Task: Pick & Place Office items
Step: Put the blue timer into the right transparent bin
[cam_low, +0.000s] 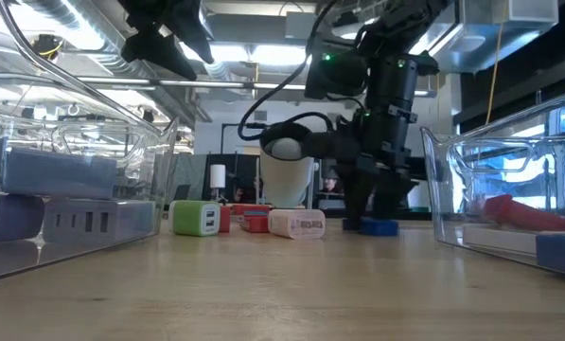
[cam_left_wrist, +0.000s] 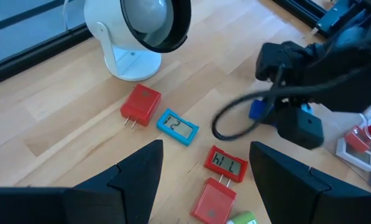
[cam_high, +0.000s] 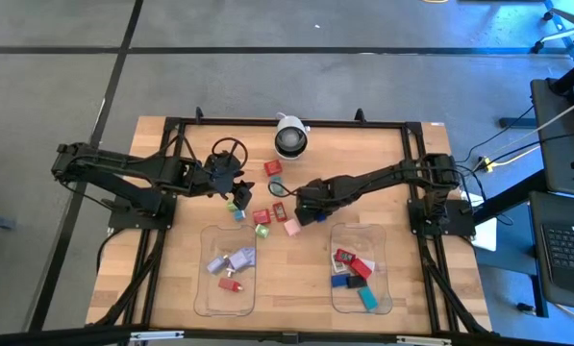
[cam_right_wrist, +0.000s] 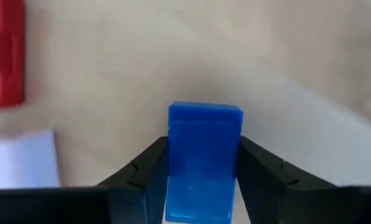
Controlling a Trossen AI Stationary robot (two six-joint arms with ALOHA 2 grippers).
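Item 1, right claw [cam_right_wrist: 204,177]: I am holding it low over the middle of the tabletop [cam_high: 171,288], just beside the loose pile. Its fingers are closing around a blue block [cam_right_wrist: 204,158], one on each flank, with no visible gap in the right wrist view. In the low view the block [cam_low: 381,226] is sitting at or barely above the wood, beneath the claw.

Item 2, left claw [cam_left_wrist: 204,165]: I am keeping it raised over the left part of the pile, fingers partly open, gripping nothing.

Item 3, loose office items: a red plug block [cam_left_wrist: 140,104], a teal display piece [cam_left_wrist: 177,127], two more red pieces [cam_left_wrist: 227,164], a green-and-white block [cam_low: 196,218] and a pale pink block [cam_low: 297,224] are lying near the middle, in front of the white lamp [cam_high: 289,140].

Item 4, trays: the left tray [cam_high: 207,300] is holding lilac and red pieces; the right tray [cam_high: 387,300] is holding red, blue, black and teal ones.

Item 5, hazards, as I am judging them:
- The grip is sitting on the block's lower portion only; a quick lift could let it pivot or slip out.
- The red piece and the pale block are lying near the right claw; a sideways swing before I am clear of them could knock them about.
- The two arms are working close together over the pile, so a careless path risks contact between them.
- A release too near the right tray's wall could drop the block outside.
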